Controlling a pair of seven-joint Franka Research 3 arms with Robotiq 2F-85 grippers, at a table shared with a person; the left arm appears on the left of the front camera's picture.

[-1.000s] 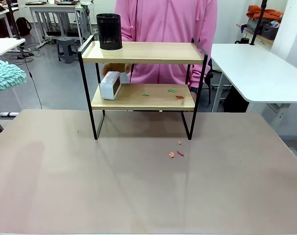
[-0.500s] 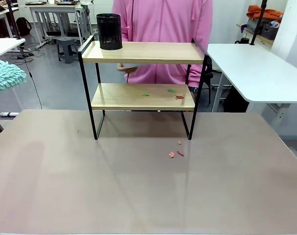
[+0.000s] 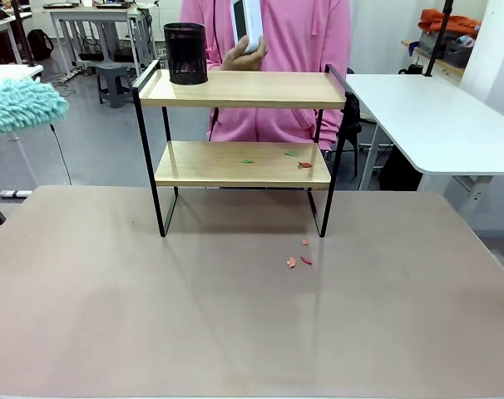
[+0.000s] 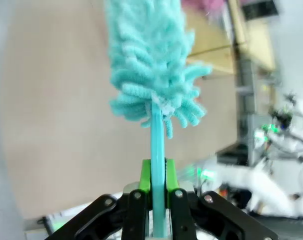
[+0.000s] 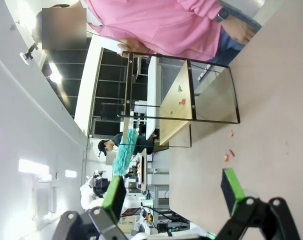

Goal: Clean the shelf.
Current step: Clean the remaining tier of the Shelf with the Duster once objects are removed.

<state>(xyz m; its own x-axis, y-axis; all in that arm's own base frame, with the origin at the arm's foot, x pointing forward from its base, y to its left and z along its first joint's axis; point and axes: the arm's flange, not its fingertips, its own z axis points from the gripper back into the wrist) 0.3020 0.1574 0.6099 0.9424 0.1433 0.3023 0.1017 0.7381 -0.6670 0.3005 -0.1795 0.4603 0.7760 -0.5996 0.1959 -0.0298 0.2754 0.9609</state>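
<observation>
Surroundings first: the shelf stands on the far half of the tan tabletop. A person in a pink top stands directly behind it, with one hand raised above the upper board, holding a white box-like device clear of the rack. One white side table lies off to the right. Count: one black mesh cup stands on the left end of the upper board (I cannot see into it from here). Three small scraps, two green and one red, lie on the lower board toward its right half. Three reddish bits lie on the tabletop just in front of the right front leg. My left gripper is clamped on the handle of one teal duster; its fluffy head hangs beyond the table's left edge, well apart from the shelf. My right gripper is spread wide with nothing between its pads.
</observation>
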